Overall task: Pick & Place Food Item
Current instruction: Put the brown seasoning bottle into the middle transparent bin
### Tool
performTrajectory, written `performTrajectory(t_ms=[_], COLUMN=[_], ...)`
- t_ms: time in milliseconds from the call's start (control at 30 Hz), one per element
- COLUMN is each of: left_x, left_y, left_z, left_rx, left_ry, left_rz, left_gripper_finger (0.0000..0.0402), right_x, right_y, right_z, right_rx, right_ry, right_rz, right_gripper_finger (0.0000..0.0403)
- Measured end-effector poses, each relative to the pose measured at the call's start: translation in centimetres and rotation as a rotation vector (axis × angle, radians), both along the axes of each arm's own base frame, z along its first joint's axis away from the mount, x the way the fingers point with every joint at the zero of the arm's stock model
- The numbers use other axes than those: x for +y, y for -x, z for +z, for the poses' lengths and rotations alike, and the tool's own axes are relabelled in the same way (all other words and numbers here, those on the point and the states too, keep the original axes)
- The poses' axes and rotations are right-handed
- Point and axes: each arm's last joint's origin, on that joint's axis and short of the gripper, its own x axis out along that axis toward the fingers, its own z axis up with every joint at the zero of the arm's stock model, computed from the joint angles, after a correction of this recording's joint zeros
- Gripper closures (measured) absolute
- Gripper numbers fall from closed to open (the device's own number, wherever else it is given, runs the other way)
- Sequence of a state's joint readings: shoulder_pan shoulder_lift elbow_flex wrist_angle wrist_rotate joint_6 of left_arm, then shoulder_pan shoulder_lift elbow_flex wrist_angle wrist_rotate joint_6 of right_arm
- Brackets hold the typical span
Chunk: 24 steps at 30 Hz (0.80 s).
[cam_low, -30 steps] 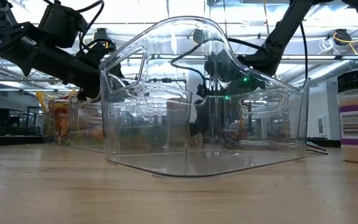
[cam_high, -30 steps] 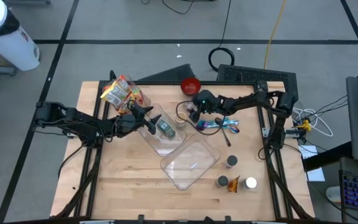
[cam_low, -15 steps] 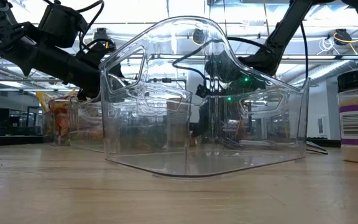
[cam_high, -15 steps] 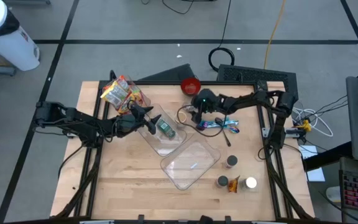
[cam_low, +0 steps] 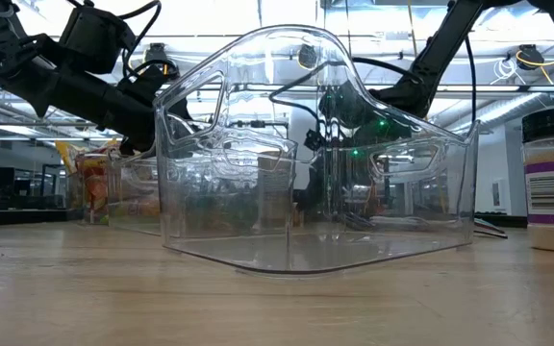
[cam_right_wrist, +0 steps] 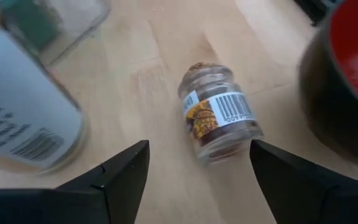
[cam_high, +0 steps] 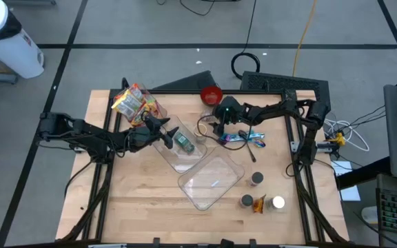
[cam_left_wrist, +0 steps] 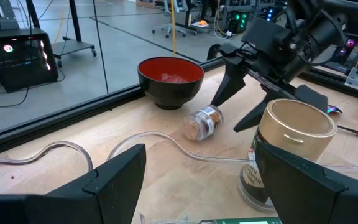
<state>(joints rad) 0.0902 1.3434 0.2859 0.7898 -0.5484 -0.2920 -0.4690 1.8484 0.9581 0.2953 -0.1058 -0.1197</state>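
A small glass jar point(cam_right_wrist: 219, 121) with a barcode label lies on its side on the wooden table point(cam_high: 143, 200), close to the red bowl point(cam_high: 211, 94). My right gripper point(cam_right_wrist: 199, 146) is open just short of the jar, pointing slantwise down at it, with one finger toward each side and neither touching. My left gripper point(cam_left_wrist: 201, 149) is open over the far left corner of a clear bin point(cam_high: 178, 148) that holds a green-labelled item point(cam_high: 182, 142). A can with a gold lid point(cam_left_wrist: 288, 149) stands upright beside its finger. In the left wrist view the jar point(cam_left_wrist: 204, 121) lies in front of the bowl point(cam_left_wrist: 169, 81).
A second clear bin point(cam_high: 211, 180) lies nearer the front and fills the low view point(cam_low: 315, 154). A colourful snack bag point(cam_high: 133, 102) sits at the far left. Bright wrappers point(cam_high: 243, 138) lie under the right arm. Spice bottles point(cam_high: 257, 179) stand at the front right. A white container point(cam_right_wrist: 23, 106) stands beside the jar.
My right gripper has rolled a little about its own pointing line while staying in place over the jar. The jar, the bins and my left gripper have kept still.
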Motion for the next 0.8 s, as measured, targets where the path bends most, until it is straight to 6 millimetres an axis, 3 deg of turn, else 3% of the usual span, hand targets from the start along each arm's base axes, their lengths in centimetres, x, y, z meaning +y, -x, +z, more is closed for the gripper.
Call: performTrajectory(t_ms=[267, 800], left_x=[0.0, 0.0], left_y=[0.0, 0.0], left_z=[0.0, 0.0], left_rx=[0.000, 0.000], left_ry=[0.000, 0.000], left_rz=[0.000, 0.000], left_gripper_finger=[0.0096, 0.0096], right_x=[0.8, 2.6], right_y=[-0.4, -1.0], right_z=[0.0, 0.3], right_rx=[0.025, 0.128], right_ry=[0.076, 0.276], right_rz=[0.018, 0.065], right_gripper_finger=[0.0106, 0.0110])
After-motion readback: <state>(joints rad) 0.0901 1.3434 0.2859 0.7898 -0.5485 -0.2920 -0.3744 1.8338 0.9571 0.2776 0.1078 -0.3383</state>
